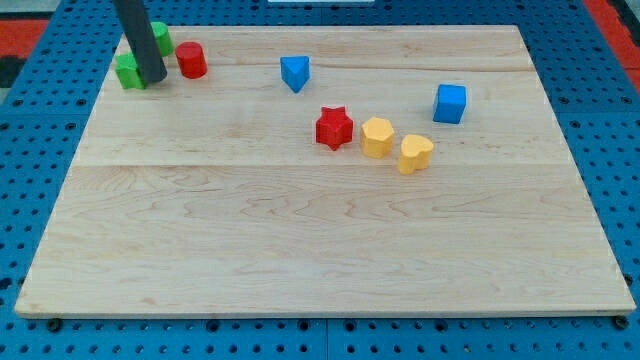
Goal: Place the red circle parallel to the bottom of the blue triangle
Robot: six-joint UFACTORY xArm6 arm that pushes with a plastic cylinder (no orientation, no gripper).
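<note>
The red circle (191, 60) stands near the view's top left of the wooden board (320, 250). The blue triangle (294, 72) lies to its right, about a hundred pixels away and slightly lower. My tip (153, 78) rests on the board just left of and below the red circle, with a small gap between them. The rod rises toward the view's top left and covers part of the green blocks.
Two green blocks (129, 71) (161, 37) sit beside the rod at the top left. A red star (334, 128), a yellow hexagon (377, 137) and a yellow heart (414, 153) cluster mid-board. A blue cube (450, 103) lies at the right.
</note>
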